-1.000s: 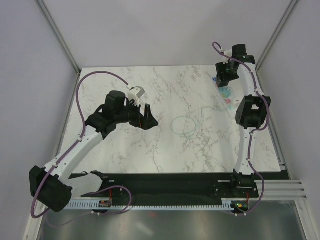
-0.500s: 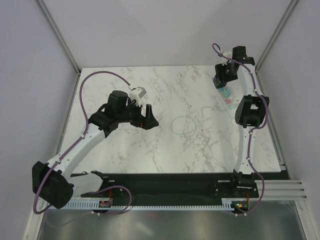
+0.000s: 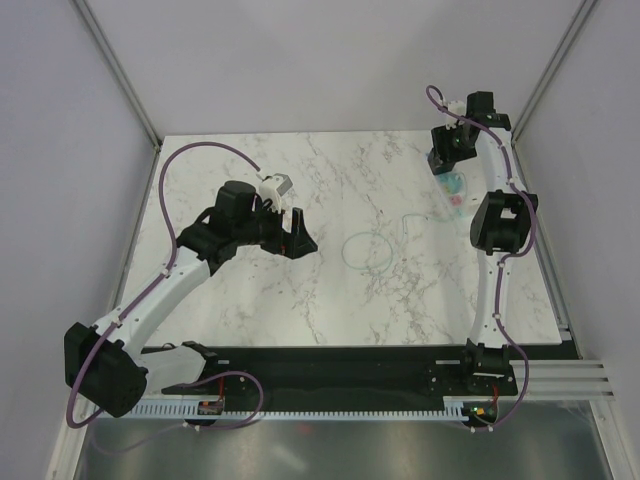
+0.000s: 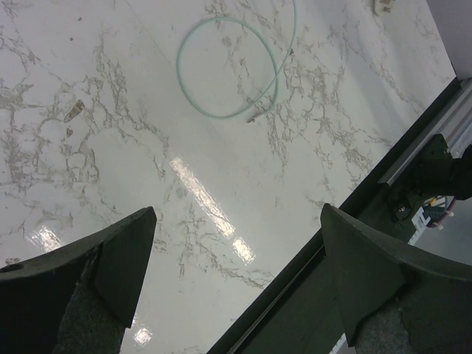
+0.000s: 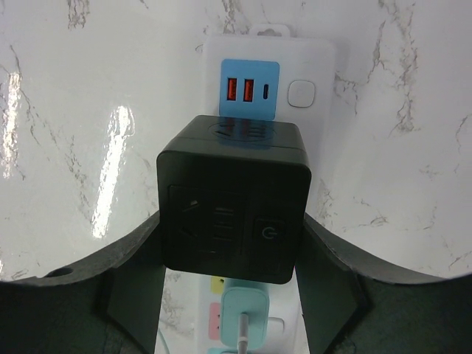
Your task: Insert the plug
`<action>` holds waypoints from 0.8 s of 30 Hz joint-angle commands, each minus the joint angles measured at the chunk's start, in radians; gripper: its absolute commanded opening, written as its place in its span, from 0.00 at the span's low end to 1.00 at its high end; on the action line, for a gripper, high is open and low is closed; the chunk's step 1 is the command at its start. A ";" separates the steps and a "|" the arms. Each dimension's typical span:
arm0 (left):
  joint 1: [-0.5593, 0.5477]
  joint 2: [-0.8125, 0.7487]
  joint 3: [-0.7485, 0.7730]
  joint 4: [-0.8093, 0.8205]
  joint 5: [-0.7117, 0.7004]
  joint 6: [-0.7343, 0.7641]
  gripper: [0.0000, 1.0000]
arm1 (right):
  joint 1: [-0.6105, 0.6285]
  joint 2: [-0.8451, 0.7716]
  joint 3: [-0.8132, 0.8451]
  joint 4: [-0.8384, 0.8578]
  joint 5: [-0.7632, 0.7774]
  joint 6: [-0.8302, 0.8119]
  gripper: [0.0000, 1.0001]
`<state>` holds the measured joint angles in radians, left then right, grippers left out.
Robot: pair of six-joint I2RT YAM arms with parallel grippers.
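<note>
Two fingers of the right gripper (image 5: 233,251) are closed on the plug (image 5: 232,206), one finger against each flank of the black cube, its face with a power symbol turned to the wrist camera. The plug hangs directly over the white power strip (image 5: 214,55), covering the section just below the blue USB panel (image 5: 249,88) and the round white button (image 5: 302,94). A pale-green plug (image 5: 247,310) already occupies a position further along the strip. Whether the pins have met a socket cannot be told, as the cube hides the contact face.

Compared with one second ago, the overhead view shows the right gripper shifted only slightly down toward the table, with almost no movement in the last half second. This is judged to be fine alignment over the socket rather than transport; insertion is not confirmed.

The left gripper (image 4: 236,221) is spread wide and holds nothing, hovering above bare marble well apart from the strip. The left arm adjusted its pose early in that second and has since held station. The pale-green cable coil (image 4: 221,115) lies on the table between the two grippers, clear of both.

The remaining risk is judged to be a skewed entry of the pins.
</note>
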<state>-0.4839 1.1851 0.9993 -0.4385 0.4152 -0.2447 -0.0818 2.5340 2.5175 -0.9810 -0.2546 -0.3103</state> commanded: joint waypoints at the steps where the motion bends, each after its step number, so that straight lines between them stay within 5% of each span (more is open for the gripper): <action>1: 0.002 0.002 0.006 0.041 -0.030 0.030 1.00 | -0.007 0.074 0.041 0.036 0.026 -0.006 0.00; 11: 0.002 0.022 0.009 0.041 -0.042 0.028 1.00 | -0.006 0.118 0.040 0.058 0.051 0.019 0.00; 24: 0.002 -0.021 0.001 0.043 -0.001 0.013 1.00 | -0.007 -0.096 -0.264 0.087 0.038 0.042 0.00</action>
<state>-0.4839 1.2076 0.9993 -0.4381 0.3962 -0.2451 -0.0879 2.4767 2.3497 -0.8108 -0.2344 -0.2874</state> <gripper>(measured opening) 0.995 0.678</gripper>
